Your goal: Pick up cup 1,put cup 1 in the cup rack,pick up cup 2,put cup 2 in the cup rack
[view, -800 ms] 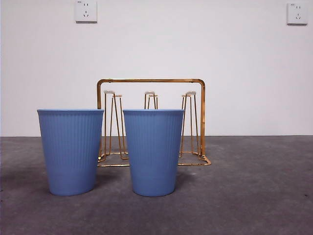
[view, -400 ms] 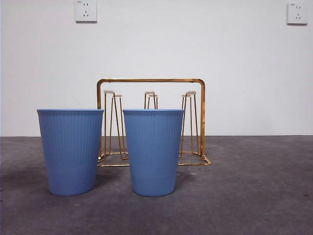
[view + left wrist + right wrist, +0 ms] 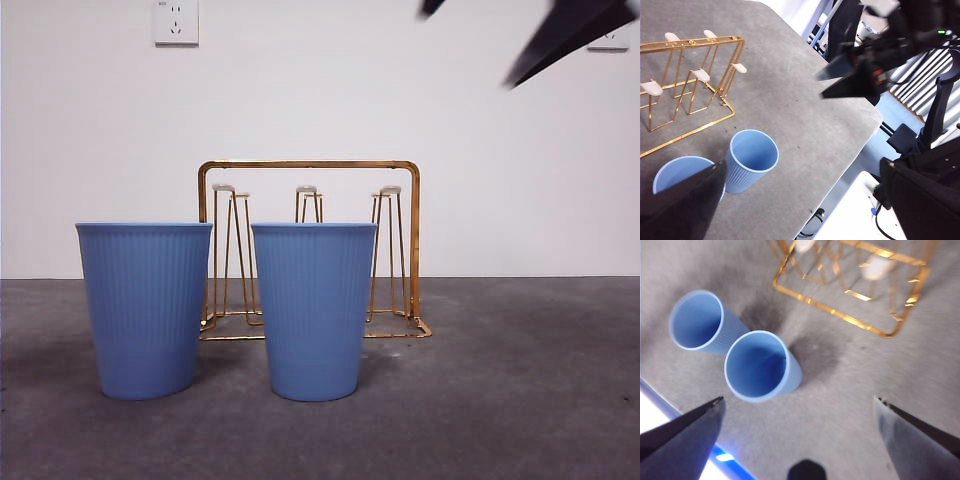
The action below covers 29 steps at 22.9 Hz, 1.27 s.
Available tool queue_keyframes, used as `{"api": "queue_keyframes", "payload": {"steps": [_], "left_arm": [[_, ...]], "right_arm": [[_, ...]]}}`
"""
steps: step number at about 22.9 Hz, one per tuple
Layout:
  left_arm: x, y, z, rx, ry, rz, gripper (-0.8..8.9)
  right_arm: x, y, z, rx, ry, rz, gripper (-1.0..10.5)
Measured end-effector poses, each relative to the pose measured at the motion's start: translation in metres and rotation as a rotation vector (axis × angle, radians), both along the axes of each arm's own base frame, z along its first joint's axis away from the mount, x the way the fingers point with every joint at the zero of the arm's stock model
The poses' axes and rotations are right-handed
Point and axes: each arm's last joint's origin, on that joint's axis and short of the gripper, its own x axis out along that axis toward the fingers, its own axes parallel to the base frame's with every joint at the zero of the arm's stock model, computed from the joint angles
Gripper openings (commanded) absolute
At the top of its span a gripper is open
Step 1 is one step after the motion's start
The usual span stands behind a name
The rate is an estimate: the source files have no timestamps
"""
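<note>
At the left of the front view a ribbed pale-blue plastic cup (image 3: 146, 308) stands upright with its mouth up on the grey, felt-like table top (image 3: 520, 380). Just beside it, with a narrow gap between them, stands a second ribbed pale-blue plastic cup (image 3: 313, 310), also upright and empty. Behind the pair, partly hidden by both, stands the gold-coloured wire cup rack (image 3: 405, 240), an arched rectangular frame with thin hairpin prongs capped in pale tips; nothing hangs on any prong. On the white wall behind are two white wall sockets, one high at the left (image 3: 176, 22) and one high at the right, partly covered. At the top right corner the right gripper (image 3: 520, 40) shows as blurred black tips high above the table, well apart from the cups and touching nothing. Its wrist camera looks down into both cup mouths (image 3: 760, 366) (image 3: 695, 320), with its jaws spread wide and nothing between them. The left gripper (image 3: 805, 200) hangs high over the table's edge, its jaws likewise spread apart and empty, with both cups and the rack below it.
</note>
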Motion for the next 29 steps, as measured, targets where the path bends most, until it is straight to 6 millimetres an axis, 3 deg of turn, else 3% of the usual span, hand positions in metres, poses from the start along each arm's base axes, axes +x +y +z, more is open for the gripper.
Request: {"api": "queue_keyframes", "payload": {"steps": [2, 7, 15, 16, 19, 22, 27, 29], "left_arm": [[0.000, 0.000, 0.000, 0.000, 0.000, -0.004, 6.59], [0.000, -0.002, 0.000, 0.000, 0.001, -0.017, 6.59], [-0.001, -0.002, 0.000, 0.000, 0.001, -0.019, 6.59], [-0.001, -0.002, 0.000, 0.000, 0.001, -0.019, 6.59], [-0.001, -0.002, 0.000, -0.002, 0.005, -0.018, 6.59], [-0.001, -0.002, 0.000, -0.004, 0.008, -0.017, 6.59], [0.000, -0.002, 0.000, -0.012, 0.016, -0.021, 6.59], [0.002, -0.004, 0.003, -0.052, 0.010, -0.067, 6.59]], "right_arm": [[0.008, 0.017, -0.010, -0.024, 0.014, 0.019, 5.0], [0.031, 0.064, -0.059, -0.133, 0.088, 0.033, 5.0], [0.047, 0.091, -0.105, -0.213, 0.136, 0.026, 4.0], [0.049, 0.093, -0.109, -0.219, 0.147, 0.023, 3.8], [0.053, 0.096, -0.124, -0.248, 0.184, 0.022, 1.5], [0.055, 0.098, -0.129, -0.252, 0.186, 0.028, -0.2], [0.053, 0.099, -0.126, -0.257, 0.170, 0.075, -0.2], [0.048, 0.095, -0.116, -0.257, 0.157, 0.089, -0.2]]}}
